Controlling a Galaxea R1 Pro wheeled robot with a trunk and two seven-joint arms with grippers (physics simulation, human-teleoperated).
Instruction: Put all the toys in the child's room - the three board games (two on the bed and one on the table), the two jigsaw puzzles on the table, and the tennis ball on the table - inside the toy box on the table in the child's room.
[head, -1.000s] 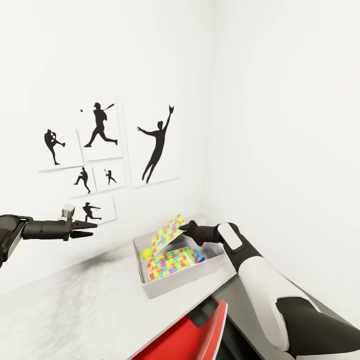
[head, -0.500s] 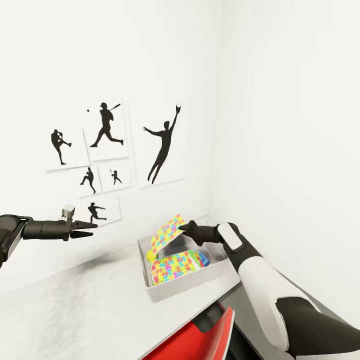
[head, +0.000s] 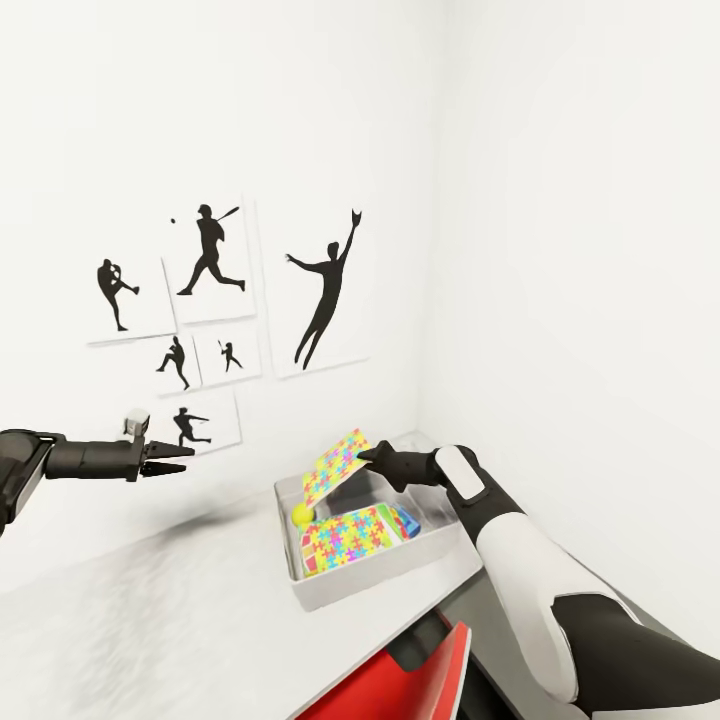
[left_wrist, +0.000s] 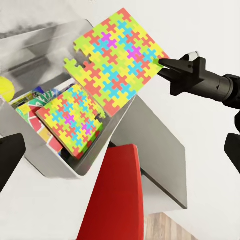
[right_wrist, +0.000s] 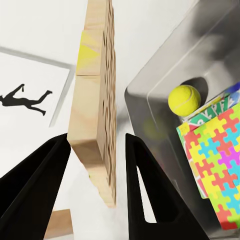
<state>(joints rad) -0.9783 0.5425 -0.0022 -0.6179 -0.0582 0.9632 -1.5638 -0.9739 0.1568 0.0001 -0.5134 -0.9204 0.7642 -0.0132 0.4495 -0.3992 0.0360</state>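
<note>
The right tool (head: 368, 455) pinched the second jigsaw puzzle (head: 337, 465) by its edge, tilted above the toy box (head: 372, 578). Best to lower it flatter over the puzzle already inside (head: 346, 537), then release.

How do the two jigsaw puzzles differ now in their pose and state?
The held jigsaw puzzle is tilted steeply above the toy box, while the other jigsaw puzzle lies almost flat inside it. The right gripper pinches the held one at an edge; the other rests free on the printed boxes, near the tennis ball. Both show the same interlocking yellow, red, blue and green pattern.
</note>
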